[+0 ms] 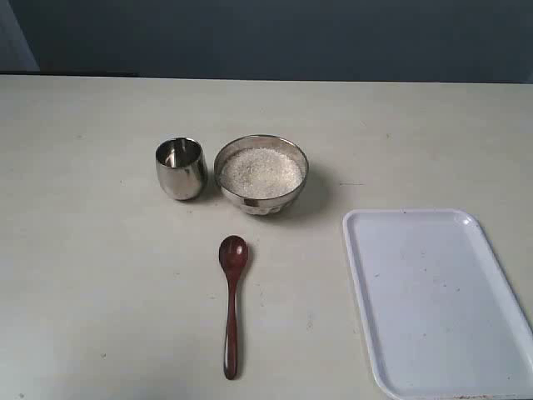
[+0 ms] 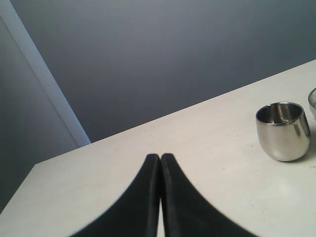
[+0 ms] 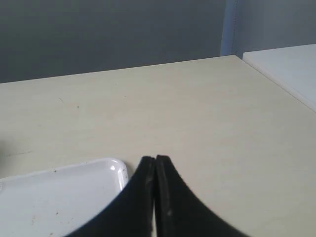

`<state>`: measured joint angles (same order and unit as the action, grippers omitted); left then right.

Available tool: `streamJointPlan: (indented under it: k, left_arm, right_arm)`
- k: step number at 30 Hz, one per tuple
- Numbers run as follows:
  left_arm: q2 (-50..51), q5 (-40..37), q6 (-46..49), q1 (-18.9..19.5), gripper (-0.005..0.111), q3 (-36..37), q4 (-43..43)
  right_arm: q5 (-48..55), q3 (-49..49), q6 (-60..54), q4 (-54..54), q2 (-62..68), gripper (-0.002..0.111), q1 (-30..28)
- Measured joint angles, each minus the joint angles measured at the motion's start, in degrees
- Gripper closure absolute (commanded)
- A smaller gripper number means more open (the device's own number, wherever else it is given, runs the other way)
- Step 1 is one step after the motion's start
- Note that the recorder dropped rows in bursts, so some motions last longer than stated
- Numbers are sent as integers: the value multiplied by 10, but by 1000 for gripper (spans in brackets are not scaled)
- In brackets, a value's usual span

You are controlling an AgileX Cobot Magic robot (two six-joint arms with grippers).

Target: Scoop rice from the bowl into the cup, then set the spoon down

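The flat pale cream tabletop [image 1: 100, 275] is plain apart from a few faint darker marks. The small rounded stainless-steel cup [image 1: 181, 169] and the wide round stainless-steel bowl [image 1: 262, 202] are mirror-bright silver with dark reflections. The heaped uncooked rice grains [image 1: 261, 172] are white. The long glossy wooden spoon [image 1: 232, 300] is dark reddish-brown. The rectangular plastic tray [image 1: 433, 300] is white, flecked with tiny dark specks. The back wall [image 1: 275, 37] is dull blue-grey. The left claw [image 2: 160, 158] and right claw [image 3: 155, 160] are black.

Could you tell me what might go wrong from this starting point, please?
1. The spoon lies flat on the table, slim and glossy; a pinch may slip.
2. The rice fills the bowl nearly to its rim, so scooping could spill grains.
3. The cup has a narrow mouth and stands close to the bowl; a pour may miss or nudge it.
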<state>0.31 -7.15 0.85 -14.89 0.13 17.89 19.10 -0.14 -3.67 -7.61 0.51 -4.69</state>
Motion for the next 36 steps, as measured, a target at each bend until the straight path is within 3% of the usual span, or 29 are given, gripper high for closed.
streamJointPlan:
  k: [11, 15, 18, 20, 22, 27, 32, 36]
  left_arm:
    - [0, 0, 0, 0, 106, 0, 0]
    - [0, 0, 0, 0, 106, 0, 0]
    - [0, 0, 0, 0, 106, 0, 0]
    - [0, 0, 0, 0, 106, 0, 0]
    - [0, 0, 0, 0, 106, 0, 0]
    - [0, 0, 0, 0, 106, 0, 0]
    - [0, 0, 0, 0, 106, 0, 0]
    - [0, 0, 0, 0, 106, 0, 0]
  right_arm:
    - [-7, 0, 0, 10, 0, 108, 0]
    - [-128, 0, 7, -11, 0, 108, 0]
    - [-223, 0, 37, -141, 0, 108, 0]
    - [-233, 0, 124, -311, 0, 108, 0]
    - [-212, 0, 155, -391, 0, 108, 0]
    - [-142, 0, 162, -405, 0, 108, 0]
    - [-97, -72, 16, -404, 0, 108, 0]
    - [-84, -241, -160, -403, 46, 108, 0]
